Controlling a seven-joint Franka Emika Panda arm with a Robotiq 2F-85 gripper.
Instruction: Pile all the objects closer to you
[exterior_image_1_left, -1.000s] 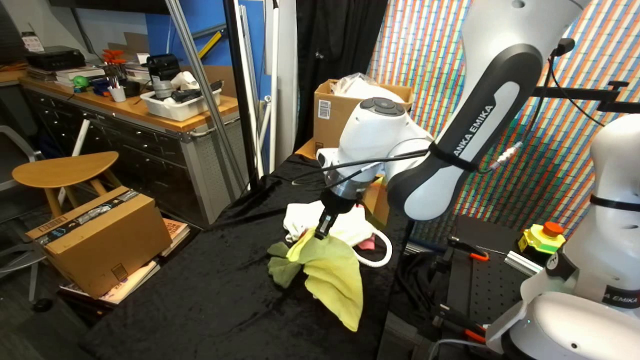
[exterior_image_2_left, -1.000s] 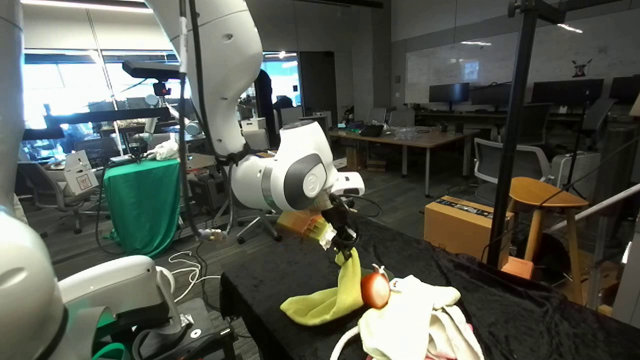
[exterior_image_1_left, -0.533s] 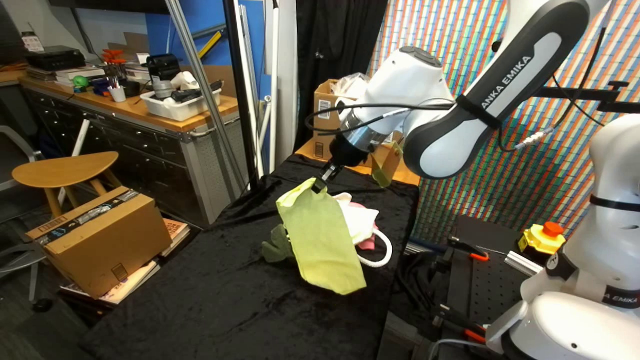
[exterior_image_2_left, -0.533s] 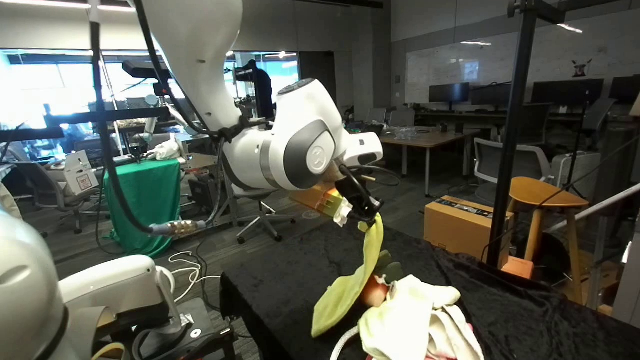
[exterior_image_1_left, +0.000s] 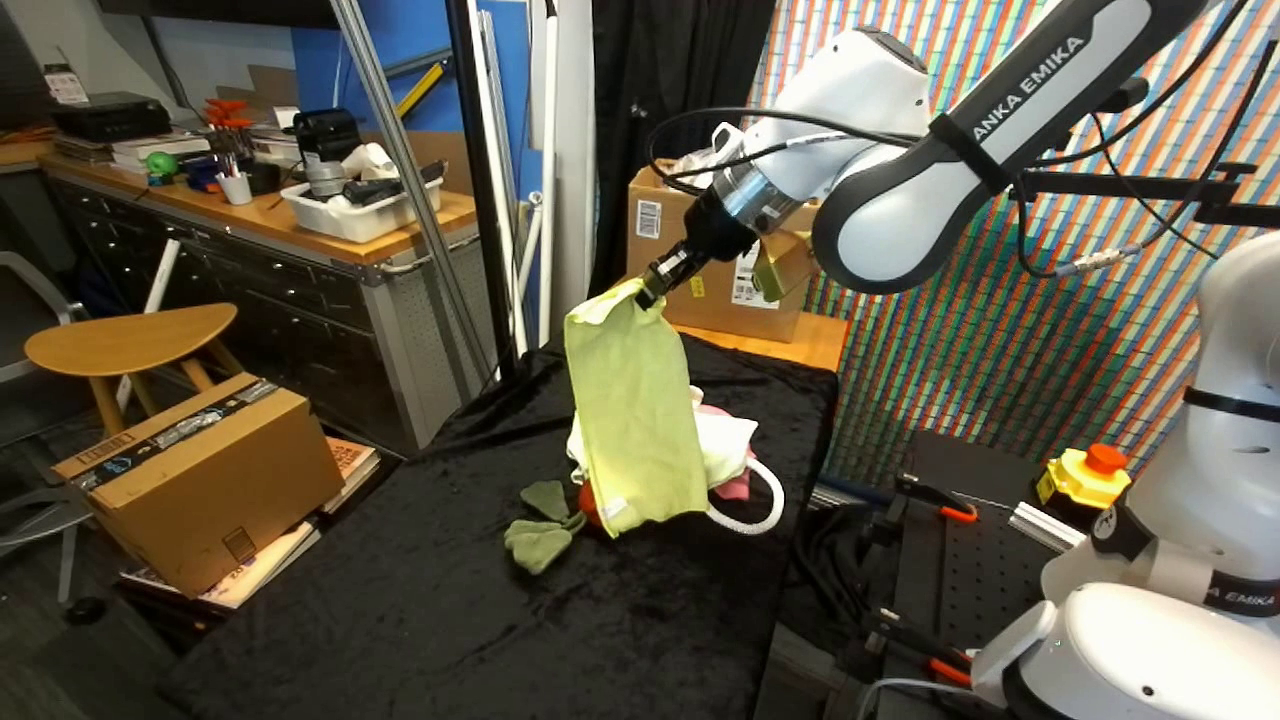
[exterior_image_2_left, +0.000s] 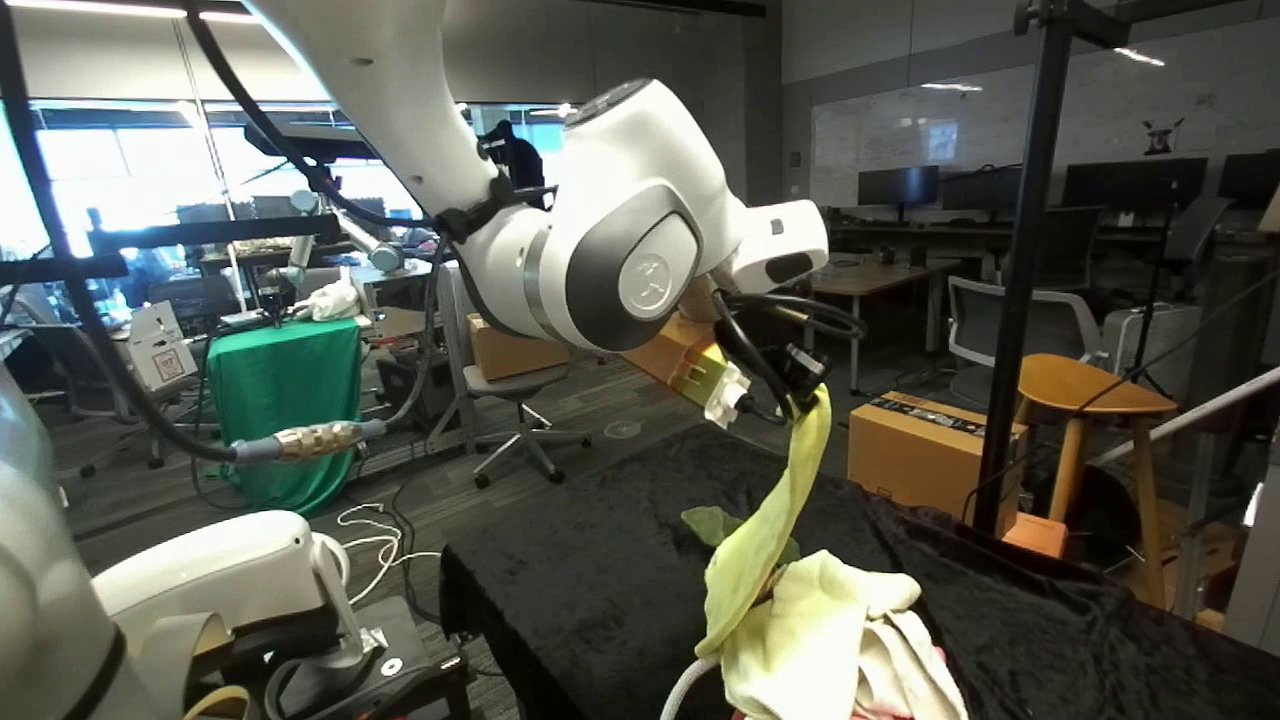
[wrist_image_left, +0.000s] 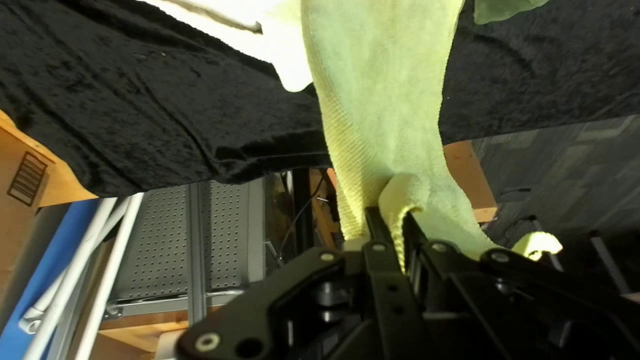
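Wrist view: my claw (wrist_image_left: 391, 214) pinches the yellow-green cloth (wrist_image_left: 385, 100), which runs up to the frame's top centre. I'd lower it slowly onto the white cloth (wrist_image_left: 286, 52), upper left, letting go only once it slumps.

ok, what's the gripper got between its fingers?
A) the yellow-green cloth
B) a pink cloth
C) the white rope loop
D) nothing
A: in the wrist view the gripper pinches a fold of the yellow-green cloth, and in both exterior views that cloth hangs down from it.
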